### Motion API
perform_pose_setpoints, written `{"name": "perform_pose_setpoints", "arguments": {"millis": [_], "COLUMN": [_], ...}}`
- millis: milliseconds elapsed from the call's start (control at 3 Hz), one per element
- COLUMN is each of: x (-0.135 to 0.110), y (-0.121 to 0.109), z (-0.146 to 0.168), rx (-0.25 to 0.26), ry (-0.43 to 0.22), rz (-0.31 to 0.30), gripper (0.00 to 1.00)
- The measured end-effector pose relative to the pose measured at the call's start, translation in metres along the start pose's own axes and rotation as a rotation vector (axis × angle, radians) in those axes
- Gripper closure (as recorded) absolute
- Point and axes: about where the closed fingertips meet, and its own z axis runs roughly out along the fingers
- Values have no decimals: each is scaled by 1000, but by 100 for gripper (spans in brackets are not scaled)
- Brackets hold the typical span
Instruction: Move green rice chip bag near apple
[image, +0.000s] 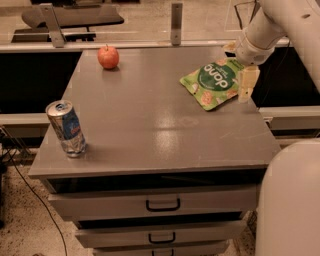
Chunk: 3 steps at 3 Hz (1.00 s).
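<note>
The green rice chip bag (214, 82) lies flat at the right rear of the grey table top (150, 120), its dark green circle with white letters facing up. The apple (108, 56), red-orange with a short stem, sits at the far left rear of the table, well apart from the bag. My gripper (246, 85) hangs from the white arm at the bag's right edge, just above the table, pointing down beside the bag.
A blue-and-silver drink can (66, 128) stands near the front left edge. The table is a cabinet with drawers (162, 204) below. A rail with metal posts (176, 22) runs behind it. My white base (292, 200) fills the lower right.
</note>
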Motion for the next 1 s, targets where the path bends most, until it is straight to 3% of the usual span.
{"name": "perform_pose_setpoints", "arguments": {"millis": [667,1000], "x": [-25,-33], "y": [-11,-11], "z": [30,41], "rx": [-8,-24], "ry": [-71,-88], "rz": [-49,-50], "gripper": [0,16]}}
